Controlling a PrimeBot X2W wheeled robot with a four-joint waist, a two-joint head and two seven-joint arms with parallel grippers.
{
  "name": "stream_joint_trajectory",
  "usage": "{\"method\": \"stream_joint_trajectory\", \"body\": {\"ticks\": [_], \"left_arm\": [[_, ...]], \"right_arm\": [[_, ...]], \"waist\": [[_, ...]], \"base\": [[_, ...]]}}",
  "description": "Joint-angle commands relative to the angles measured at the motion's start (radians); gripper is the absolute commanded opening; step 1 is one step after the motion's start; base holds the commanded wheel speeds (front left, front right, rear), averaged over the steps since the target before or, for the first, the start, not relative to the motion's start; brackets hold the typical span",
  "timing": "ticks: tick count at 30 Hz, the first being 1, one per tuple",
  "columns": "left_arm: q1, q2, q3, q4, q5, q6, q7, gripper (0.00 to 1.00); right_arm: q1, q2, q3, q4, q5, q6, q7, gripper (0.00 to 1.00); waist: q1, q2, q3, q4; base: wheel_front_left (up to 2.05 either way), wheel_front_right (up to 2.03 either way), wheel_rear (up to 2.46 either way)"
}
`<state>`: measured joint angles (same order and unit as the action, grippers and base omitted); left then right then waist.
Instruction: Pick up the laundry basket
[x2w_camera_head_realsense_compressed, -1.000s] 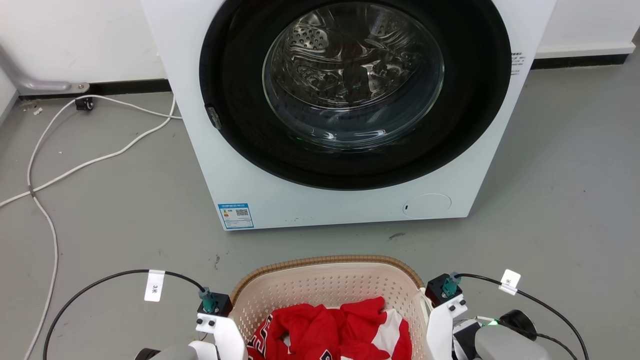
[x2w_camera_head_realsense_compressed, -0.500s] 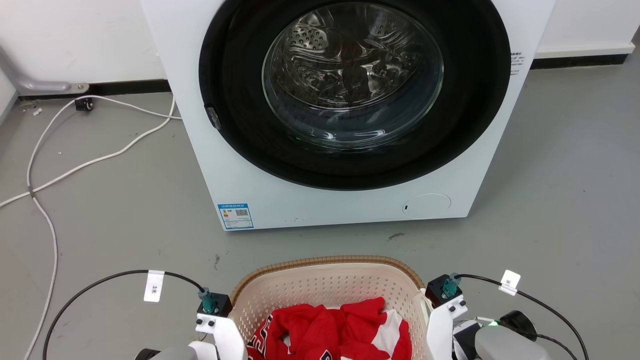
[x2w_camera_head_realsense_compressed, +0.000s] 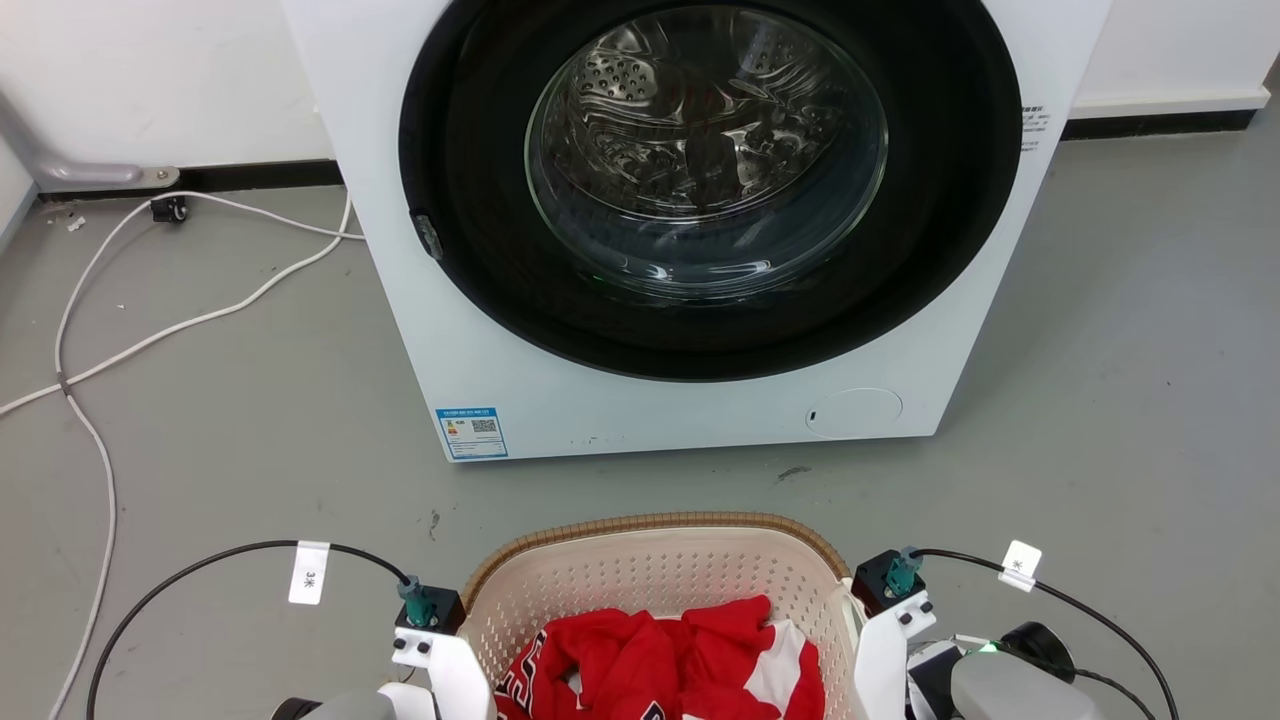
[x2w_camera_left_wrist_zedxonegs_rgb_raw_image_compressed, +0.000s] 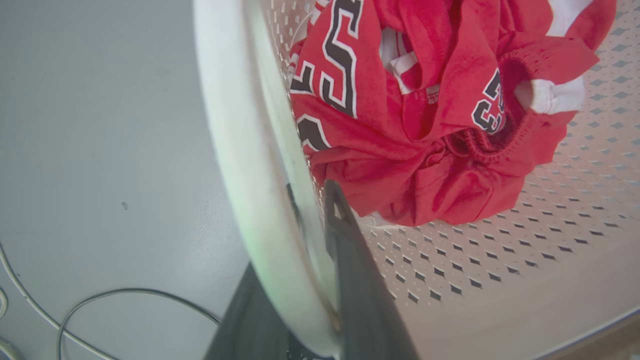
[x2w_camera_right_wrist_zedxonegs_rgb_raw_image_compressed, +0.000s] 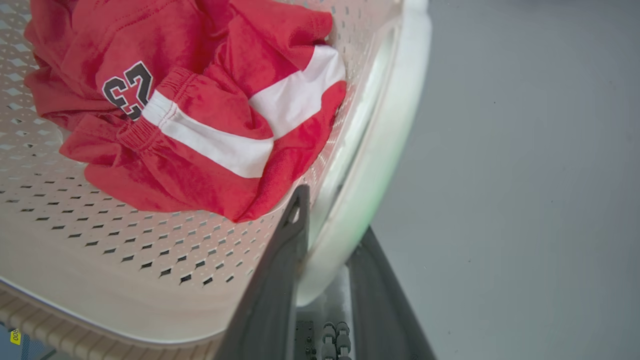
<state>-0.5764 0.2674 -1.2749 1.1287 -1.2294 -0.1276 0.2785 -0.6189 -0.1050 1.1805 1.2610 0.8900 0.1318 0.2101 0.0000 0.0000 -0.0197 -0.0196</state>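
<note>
Inside the laundry basket (x2w_camera_head_realsense_compressed: 650, 575), red jersey (x2w_camera_head_realsense_compressed: 650, 665)

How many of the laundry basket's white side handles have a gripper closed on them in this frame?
2. The left gripper grips the left handle of the laundry basket; the right gripper grips the right handle.

Washer (x2w_camera_head_realsense_compressed: 640, 410) ahead of me, basket (x2w_camera_head_realsense_compressed: 650, 522) before it, clothes (x2w_camera_head_realsense_compressed: 660, 660) inside, my left gripper (x2w_camera_left_wrist_zedxonegs_rgb_raw_image_compressed: 312, 197) and right gripper (x2w_camera_right_wrist_zedxonegs_rgb_raw_image_compressed: 332, 220) astride its sides
</note>
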Motion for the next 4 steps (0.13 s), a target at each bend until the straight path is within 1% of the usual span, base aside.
{"method": "stream_joint_trajectory", "body": {"ticks": [1, 4], "left_arm": [[0.004, 0.01, -0.004, 0.002, 0.002, -0.004, 0.0, 0.0], [0.008, 0.01, -0.005, 0.003, 0.001, -0.004, 0.0, 0.0]], "right_arm": [[-0.016, -0.02, 0.008, 0.008, 0.005, -0.002, -0.005, 0.0], [-0.015, -0.02, 0.015, 0.009, 0.011, -0.002, -0.005, 0.0]], "waist": [[0.0, 0.0, -0.001, 0.001], [0.0, 0.0, -0.002, 0.0]], "base": [[0.0, 0.0, 0.0], [0.0, 0.0, 0.0]]}}
